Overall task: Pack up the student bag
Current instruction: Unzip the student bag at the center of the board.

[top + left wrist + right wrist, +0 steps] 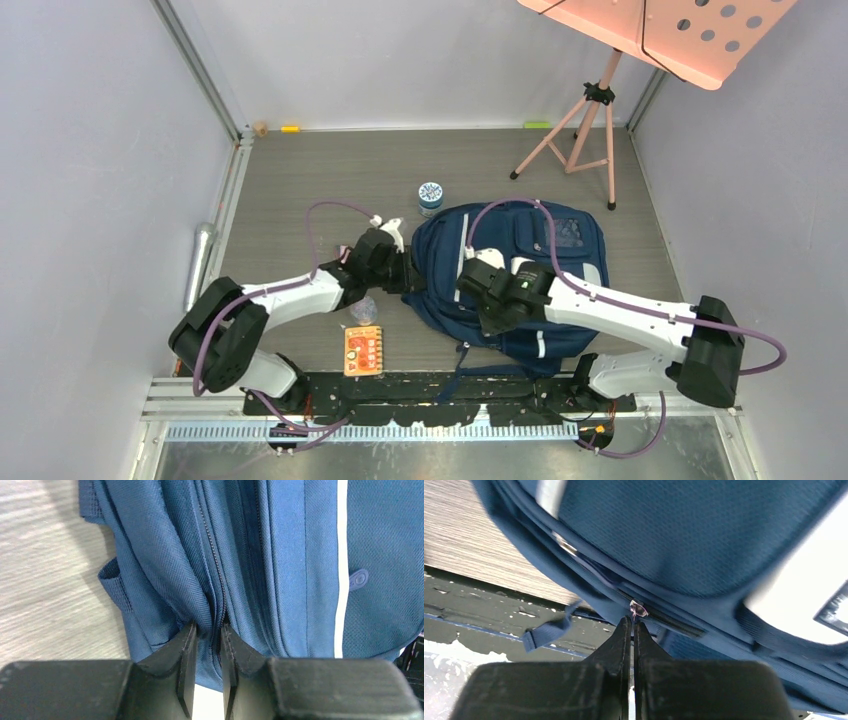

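Note:
The student bag (pixel 540 250), a big navy backpack with pale stripes, lies flat right of the middle of the table. At its left edge my left gripper (pixel 405 272) is shut on a fold of the bag's fabric (pixel 170 565), and the zip line (pixel 212 555) runs between the fingertips (pixel 187 635). My right gripper (pixel 478 300) is over the bag's near left part. In the right wrist view its jaws (pixel 632 622) are pressed together on the small metal zip pull (pixel 639 609) at their tips. What the bag holds is hidden.
An orange booklet (pixel 363 350) lies near the left arm's base, and a clear plastic item (pixel 362 310) sits just above it. A round jar with a blue-and-white lid (pixel 430 193) stands behind the bag. A pink music stand (pixel 590 130) is at the back right. A loose strap (pixel 546 630) hangs over the table's near edge.

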Tool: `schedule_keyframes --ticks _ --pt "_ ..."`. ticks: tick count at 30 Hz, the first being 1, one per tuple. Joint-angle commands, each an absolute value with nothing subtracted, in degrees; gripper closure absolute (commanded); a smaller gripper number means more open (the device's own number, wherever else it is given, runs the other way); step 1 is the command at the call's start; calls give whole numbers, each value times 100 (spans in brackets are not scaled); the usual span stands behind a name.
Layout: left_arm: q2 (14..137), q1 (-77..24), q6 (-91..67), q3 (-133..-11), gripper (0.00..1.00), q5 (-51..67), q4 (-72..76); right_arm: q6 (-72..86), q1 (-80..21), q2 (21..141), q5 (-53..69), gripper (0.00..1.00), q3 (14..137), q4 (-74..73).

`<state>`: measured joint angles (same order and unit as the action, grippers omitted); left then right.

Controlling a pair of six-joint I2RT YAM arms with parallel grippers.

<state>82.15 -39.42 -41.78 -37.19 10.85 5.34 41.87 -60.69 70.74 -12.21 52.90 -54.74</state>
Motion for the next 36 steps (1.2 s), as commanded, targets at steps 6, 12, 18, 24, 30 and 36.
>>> schedule_keyframes --ticks 6,12,18,24,30,36 --pt "8066 -4765 -4791 -3558 99 1279 1099 4132 -6187 7594 -879 100 6013 -4928" --pt "7934 -5043 -5068 -3442 99 1029 1403 4259 -6181 7948 -584 100 6140 -4214" --pt "7368 -5054 -4943 -3195 91 618 1176 4275 -6204 8114 -488 100 6370 -3872" --pt "6602 -5054 -4167 -3184 57 249 466 4158 -6196 7852 -877 71 6637 -4384" --pt "5874 -5105 -3646 -3029 36 -184 340 4016 -6168 7423 -1324 47 6938 -4962" --pt "5752 -5398 -3370 -3105 34 -46 529 3890 -5860 7062 -2032 33 6993 -5516"
